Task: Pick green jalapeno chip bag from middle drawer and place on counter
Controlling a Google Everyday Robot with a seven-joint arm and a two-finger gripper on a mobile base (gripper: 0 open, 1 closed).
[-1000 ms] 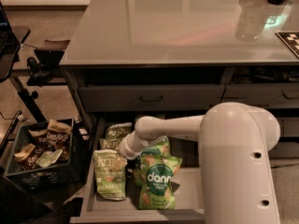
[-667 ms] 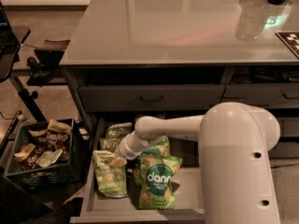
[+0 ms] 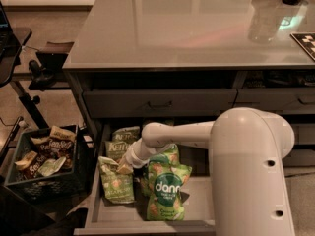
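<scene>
Down in open middle drawer: gripper, at top edge of pale green bag by left wall. Cannot tell whether clamped or spread. Green jalapeno chip bag lying at back left of drawer, just behind gripper, partly hidden by wrist. Bright dang bag upright just right of gripper, second dang bag behind it. White arm blocking drawer's right part. Black crate holding snack bags on floor at left. Counter above.
</scene>
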